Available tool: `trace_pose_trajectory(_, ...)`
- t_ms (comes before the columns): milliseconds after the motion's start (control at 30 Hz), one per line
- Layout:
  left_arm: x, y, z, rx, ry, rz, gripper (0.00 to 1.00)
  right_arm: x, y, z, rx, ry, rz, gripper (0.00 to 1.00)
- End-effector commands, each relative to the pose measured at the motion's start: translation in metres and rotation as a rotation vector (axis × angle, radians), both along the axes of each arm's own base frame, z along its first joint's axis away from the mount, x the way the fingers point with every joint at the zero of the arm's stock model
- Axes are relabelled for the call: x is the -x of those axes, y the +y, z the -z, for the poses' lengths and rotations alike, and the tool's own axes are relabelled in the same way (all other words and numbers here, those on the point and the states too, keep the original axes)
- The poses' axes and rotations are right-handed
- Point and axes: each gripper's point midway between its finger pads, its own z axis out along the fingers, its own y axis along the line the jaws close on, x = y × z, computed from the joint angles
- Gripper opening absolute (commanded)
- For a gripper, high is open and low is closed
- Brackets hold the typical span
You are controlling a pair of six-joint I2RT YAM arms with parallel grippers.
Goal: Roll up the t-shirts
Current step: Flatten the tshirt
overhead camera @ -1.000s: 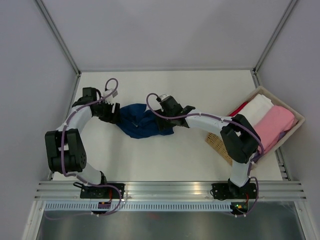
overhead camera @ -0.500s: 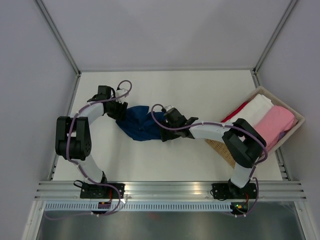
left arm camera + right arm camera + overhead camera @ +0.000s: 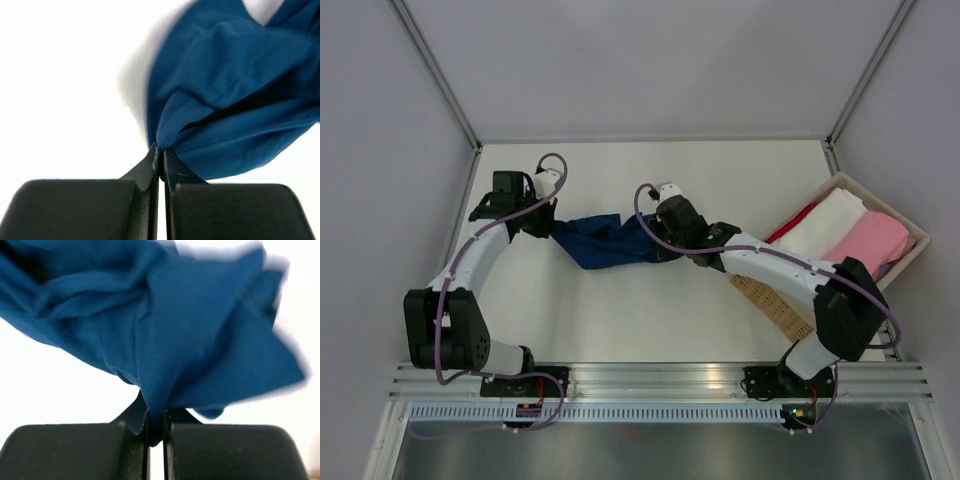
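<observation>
Two pincers are clamping tight on the navy t-shirt [image 3: 605, 243]: the left pincer [image 3: 161, 152] is pinching its left end, the right pincer [image 3: 156, 412] its right end. Bunched cloth is stretching between them across the middle of the bench [image 3: 720, 170], left of the basket [image 3: 918, 235].

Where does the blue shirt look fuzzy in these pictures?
Left wrist view: the blue shirt has a smeared left edge, and the table glares blank white. Right wrist view: its right edge is streaky. Top view: everything looks sharp and evenly lit.
</observation>
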Motion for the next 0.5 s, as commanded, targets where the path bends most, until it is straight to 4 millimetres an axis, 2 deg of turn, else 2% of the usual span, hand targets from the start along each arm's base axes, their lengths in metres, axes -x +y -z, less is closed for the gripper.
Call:
trace_pose_trajectory(0, 0.008, -0.001, -0.068, 0.054, -0.061, -0.032, 0.02, -0.014, -0.007, -0.121, -0.106, -0.245, 0.008, 0.00)
trace_pose_trajectory(33, 0.013, -0.005, -0.087, 0.071, -0.092, -0.011, 0.02, -0.010, -0.012, -0.149, -0.134, -0.277, 0.001, 0.00)
trace_pose_trajectory(100, 0.024, -0.007, -0.116, 0.080, -0.110, -0.001, 0.02, -0.004, -0.016, -0.172, -0.152, -0.303, -0.011, 0.00)
trace_pose_trajectory(133, 0.030, -0.009, -0.132, 0.091, -0.140, 0.011, 0.02, 0.003, -0.020, -0.193, -0.169, -0.322, -0.031, 0.00)
trace_pose_trajectory(233, 0.048, -0.011, -0.170, 0.098, -0.190, 0.029, 0.02, 0.019, -0.028, -0.226, -0.204, -0.353, -0.073, 0.00)
trace_pose_trajectory(300, 0.060, -0.011, -0.201, 0.094, -0.269, 0.038, 0.02, 0.031, -0.032, -0.241, -0.239, -0.366, -0.100, 0.00)
trace_pose_trajectory(367, 0.068, -0.007, -0.217, 0.077, -0.310, 0.023, 0.02, 0.037, -0.034, -0.245, -0.243, -0.359, -0.117, 0.00)
trace_pose_trajectory(467, 0.059, 0.002, -0.214, 0.050, -0.314, -0.028, 0.02, 0.030, -0.036, -0.240, -0.206, -0.357, -0.098, 0.00)
